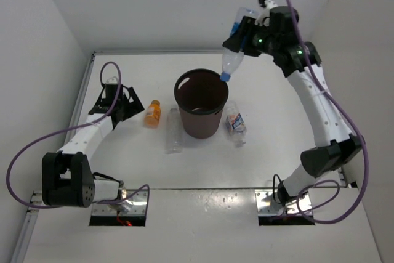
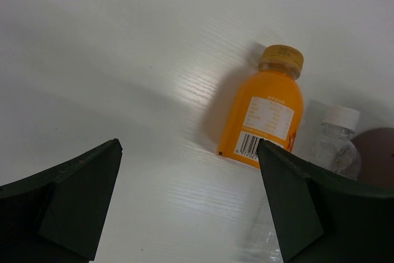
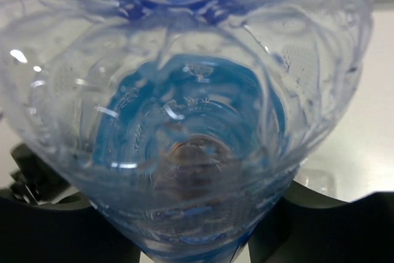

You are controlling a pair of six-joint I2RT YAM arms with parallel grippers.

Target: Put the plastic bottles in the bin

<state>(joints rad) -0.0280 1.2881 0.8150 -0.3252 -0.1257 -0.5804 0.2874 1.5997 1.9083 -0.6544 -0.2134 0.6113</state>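
Filling the right wrist view is the blue-capped bottle (image 3: 184, 121), clear and ribbed, pinched by the right end effector (image 1: 242, 39) and hanging cap-down over the bin (image 1: 200, 126) at its right rim. Centre it before release, I judge. At centre left the left end effector (image 1: 129, 105) stands spread beside the orange bottle (image 1: 152, 113).

Lab test booth: bare white walls (image 1: 172, 4) enclose a white table (image 1: 265, 158).
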